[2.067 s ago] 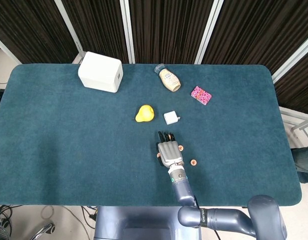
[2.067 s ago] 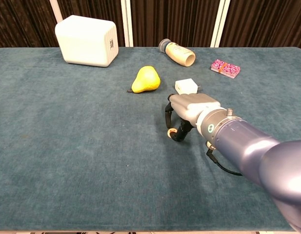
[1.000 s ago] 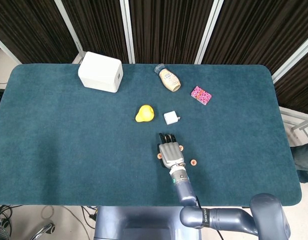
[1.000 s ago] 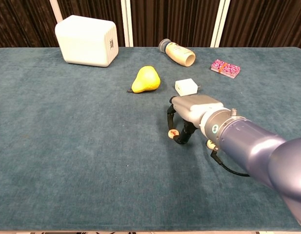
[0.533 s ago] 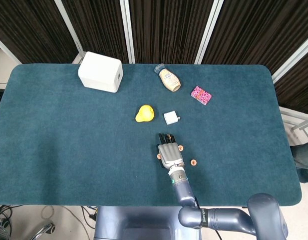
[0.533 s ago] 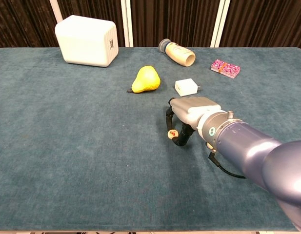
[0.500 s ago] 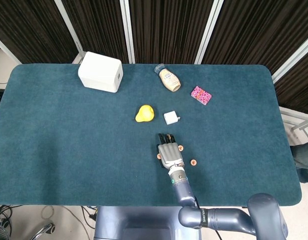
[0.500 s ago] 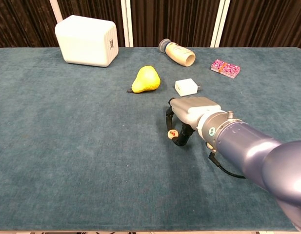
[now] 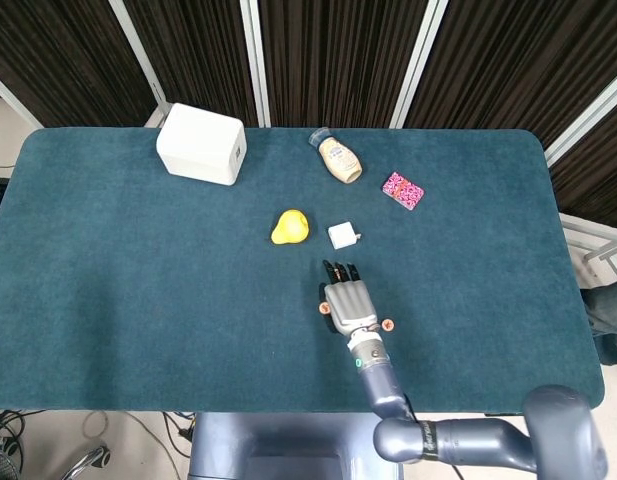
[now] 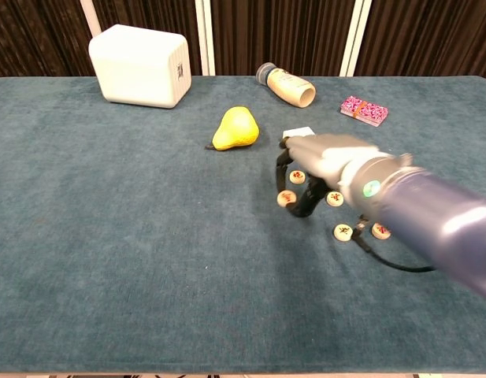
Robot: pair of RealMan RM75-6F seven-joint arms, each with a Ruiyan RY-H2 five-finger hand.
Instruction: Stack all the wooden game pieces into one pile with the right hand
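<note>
My right hand point(image 10: 320, 164) hovers above the blue table point(image 10: 109, 236), right of centre, and pinches one round wooden game piece point(image 10: 287, 198) between thumb and fingertips. Several more pieces lie on the cloth under and beside the hand: one point(image 10: 297, 176) behind the fingers, one point(image 10: 335, 198) under the palm, and two point(image 10: 343, 231) point(image 10: 380, 230) side by side nearer the wrist. In the head view the right hand point(image 9: 347, 301) covers most of them; the held piece point(image 9: 325, 308) shows at its left edge and a loose piece point(image 9: 387, 323) at its right. The left hand is out of sight.
A yellow pear point(image 10: 235, 128) and a small white block point(image 10: 298, 134) lie just beyond the hand. Further back are a white box point(image 10: 139, 64), a bottle on its side point(image 10: 287, 84) and a pink packet point(image 10: 363, 110).
The right hand has risen, carrying the pinched piece off the cloth. Several pieces it hid before now show beneath it.
</note>
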